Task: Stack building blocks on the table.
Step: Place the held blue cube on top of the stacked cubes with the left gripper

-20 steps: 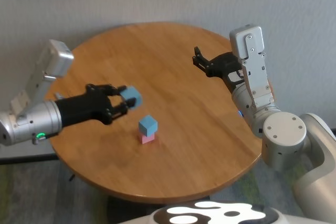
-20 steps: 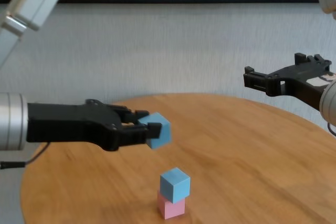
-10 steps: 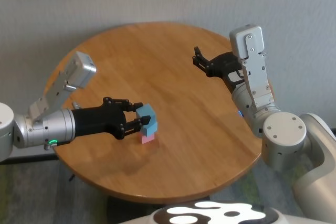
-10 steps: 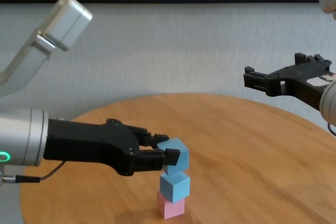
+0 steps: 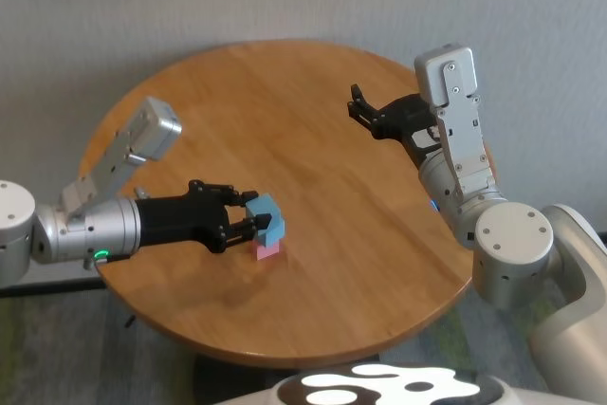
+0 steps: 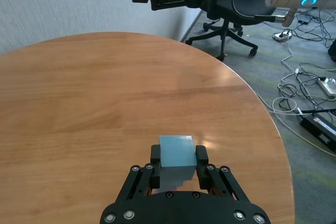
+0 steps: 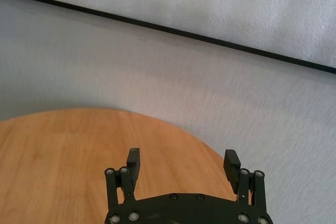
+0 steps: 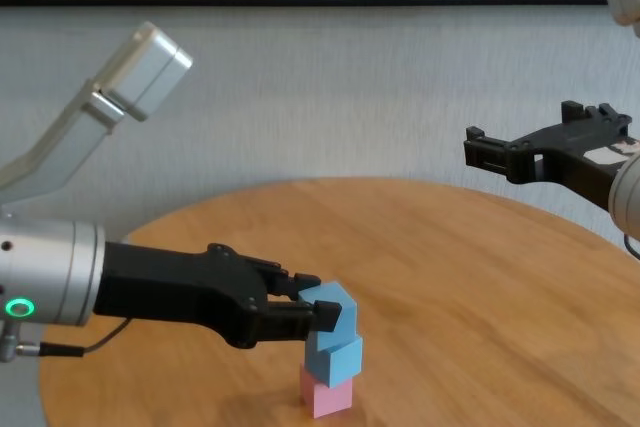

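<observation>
Stack: blue cube [image 8: 333, 358] on pink cube [image 8: 325, 394], lower centre of tabletop [image 8: 480, 277]
Left gripper [image 8: 312, 312]: jaws clenched on second blue cube [image 8: 331, 305], touching stack top
Right gripper [image 8: 520, 151]: upper right, jaws released, idle
Remaining: release

The light is looking soft and even, and every view is showing up bright and easy to see. The table [image 6: 105, 93] is shining a little, with a pale glare patch sitting at about 1 o'clock from the blue block [image 6: 176, 153] in the left wrist view. A soft shadow is lying on the wood under the left gripper [image 5: 245, 223] in the head view, at about 8 o'clock from the stack. The wall behind is looking gray and flat. Nothing is looking smeared, and the edges are staying straight.
</observation>
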### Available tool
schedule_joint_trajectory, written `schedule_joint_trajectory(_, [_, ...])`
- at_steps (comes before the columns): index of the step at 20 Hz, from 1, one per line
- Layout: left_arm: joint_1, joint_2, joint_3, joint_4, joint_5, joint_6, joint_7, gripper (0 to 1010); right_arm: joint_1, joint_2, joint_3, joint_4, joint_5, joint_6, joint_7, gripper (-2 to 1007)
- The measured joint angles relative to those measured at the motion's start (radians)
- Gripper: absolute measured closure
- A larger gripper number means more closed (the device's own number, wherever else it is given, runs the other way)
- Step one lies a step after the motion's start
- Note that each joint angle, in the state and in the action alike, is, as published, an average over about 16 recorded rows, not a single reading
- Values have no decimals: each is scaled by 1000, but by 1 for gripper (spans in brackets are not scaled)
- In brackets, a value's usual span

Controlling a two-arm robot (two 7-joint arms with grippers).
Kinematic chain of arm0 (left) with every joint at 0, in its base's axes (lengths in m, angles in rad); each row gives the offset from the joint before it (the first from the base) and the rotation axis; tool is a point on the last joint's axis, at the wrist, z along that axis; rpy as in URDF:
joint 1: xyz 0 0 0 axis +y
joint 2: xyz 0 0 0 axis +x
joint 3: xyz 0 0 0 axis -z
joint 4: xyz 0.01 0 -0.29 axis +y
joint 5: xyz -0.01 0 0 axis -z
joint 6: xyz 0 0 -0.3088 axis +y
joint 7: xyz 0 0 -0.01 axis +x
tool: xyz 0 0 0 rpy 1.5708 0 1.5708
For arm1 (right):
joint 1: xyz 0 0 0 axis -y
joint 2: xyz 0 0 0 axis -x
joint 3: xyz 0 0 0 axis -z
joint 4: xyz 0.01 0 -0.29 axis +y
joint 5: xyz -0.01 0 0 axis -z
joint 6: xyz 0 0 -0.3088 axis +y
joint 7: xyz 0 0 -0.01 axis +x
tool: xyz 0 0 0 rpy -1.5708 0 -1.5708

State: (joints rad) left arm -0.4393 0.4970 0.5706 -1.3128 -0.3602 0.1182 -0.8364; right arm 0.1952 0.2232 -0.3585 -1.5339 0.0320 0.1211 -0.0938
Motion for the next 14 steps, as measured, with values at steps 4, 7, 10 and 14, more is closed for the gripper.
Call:
schedule_joint_trajectory(4, [-23, -7, 17, 32, 5, -8, -1, 611, 0, 0, 0, 0, 0, 0, 0, 0])
schedule_joint_trajectory(7, [-38, -11, 28, 51, 8, -14, -2, 611, 0, 0, 0, 0, 0, 0, 0, 0])
schedule_joint_trajectory(10, [-50, -14, 37, 64, 9, -20, -2, 611, 0, 0, 0, 0, 0, 0, 0, 0])
schedule_joint_trajectory(14, [-61, -15, 48, 76, 4, -23, -3, 611, 0, 0, 0, 0, 0, 0, 0, 0])
